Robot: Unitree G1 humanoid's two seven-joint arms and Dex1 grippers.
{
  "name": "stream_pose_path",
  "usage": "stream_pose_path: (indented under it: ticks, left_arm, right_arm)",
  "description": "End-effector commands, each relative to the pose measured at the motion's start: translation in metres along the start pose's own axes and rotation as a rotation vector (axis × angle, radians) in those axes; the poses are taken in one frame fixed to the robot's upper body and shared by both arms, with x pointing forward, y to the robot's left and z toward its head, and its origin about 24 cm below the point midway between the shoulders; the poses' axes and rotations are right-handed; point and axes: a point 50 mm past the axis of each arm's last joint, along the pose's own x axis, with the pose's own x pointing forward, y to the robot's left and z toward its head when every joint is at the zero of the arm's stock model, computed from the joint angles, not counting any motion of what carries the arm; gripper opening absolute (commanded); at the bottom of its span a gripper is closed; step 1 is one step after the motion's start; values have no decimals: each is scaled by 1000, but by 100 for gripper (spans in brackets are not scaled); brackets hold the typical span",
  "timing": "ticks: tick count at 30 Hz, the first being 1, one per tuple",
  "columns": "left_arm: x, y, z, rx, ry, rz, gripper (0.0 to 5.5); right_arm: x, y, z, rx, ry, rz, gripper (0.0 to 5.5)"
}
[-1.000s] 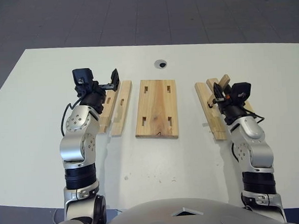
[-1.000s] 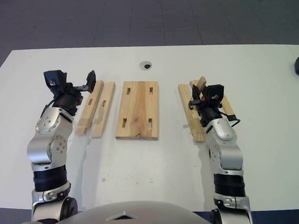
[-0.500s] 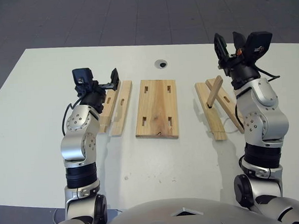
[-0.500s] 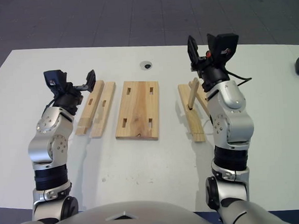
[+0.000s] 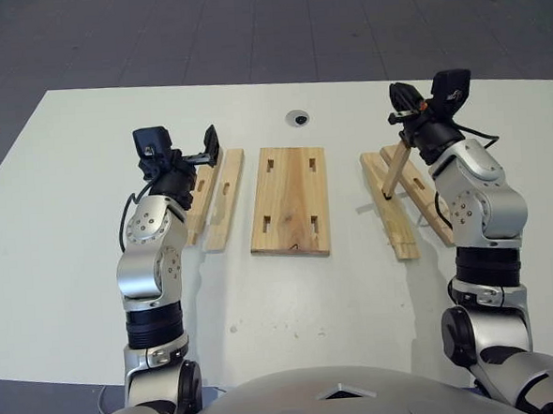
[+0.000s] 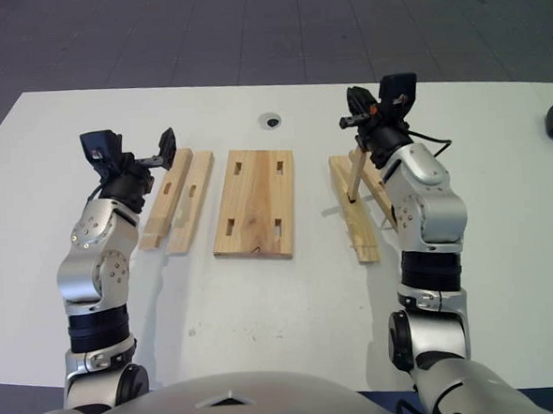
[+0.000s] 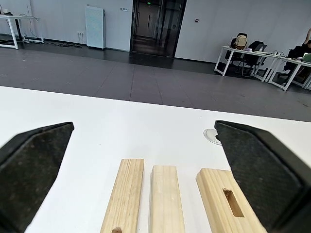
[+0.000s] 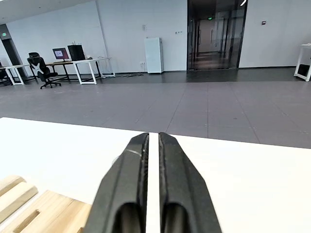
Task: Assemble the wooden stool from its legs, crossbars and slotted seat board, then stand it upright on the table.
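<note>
Room: bare table (image 5: 70, 210) wide to my left.
Left gripper (image 7: 144, 126): spread wide, empty, above pale legs (image 7: 164, 204).
Right gripper (image 8: 151, 136): pressed shut, empty.
Seat board (image 5: 289, 200): flat, four slots.

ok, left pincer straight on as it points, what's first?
Looks free: the open left pincer sits above the two leg pieces, aiming roughly level across the table. If angled down, bare table past their ends comes first; depth unclear.
</note>
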Motion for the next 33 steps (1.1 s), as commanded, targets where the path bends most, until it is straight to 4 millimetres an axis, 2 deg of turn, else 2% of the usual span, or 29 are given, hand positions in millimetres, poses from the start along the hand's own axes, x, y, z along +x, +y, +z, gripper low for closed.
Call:
stream_pose_path:
  ticks: [1, 7, 13, 16, 19, 24, 26, 29, 33]
  left_arm:
    - [-1, 1, -3, 5, 4, 14, 540]
    - [-2, -1, -5, -2, 6, 19, 540]
    - [-3, 0, -6, -6, 3, 31, 540]
    - [-3, 0, -6, -6, 0, 33, 540]
    - [-3, 1, -5, -4, -1, 36, 540]
    - [-3, 1, -5, -6, -2, 38, 540]
    - [-4, 1, -5, -3, -1, 39, 540]
    - [-5, 2, -7, -5, 6, 46, 540]
    - [-6, -1, -9, -17, 10, 44, 540]
  right_arm:
    - [0, -1, 4, -19, -19, 0, 2]
    - [1, 5, 12, -104, -53, 42, 2]
    - [9, 13, 47, -181, -178, 76, 2]
    - [10, 12, 53, -121, -195, 58, 2]
    - [8, 13, 39, -105, -140, 70, 2]
    - [-13, 0, -31, -72, 133, 35, 2]
    - [-23, -3, -47, -98, 200, 30, 2]
    - [-24, -3, -45, -90, 184, 21, 2]
    - [-18, 0, -26, -28, 75, 30, 2]
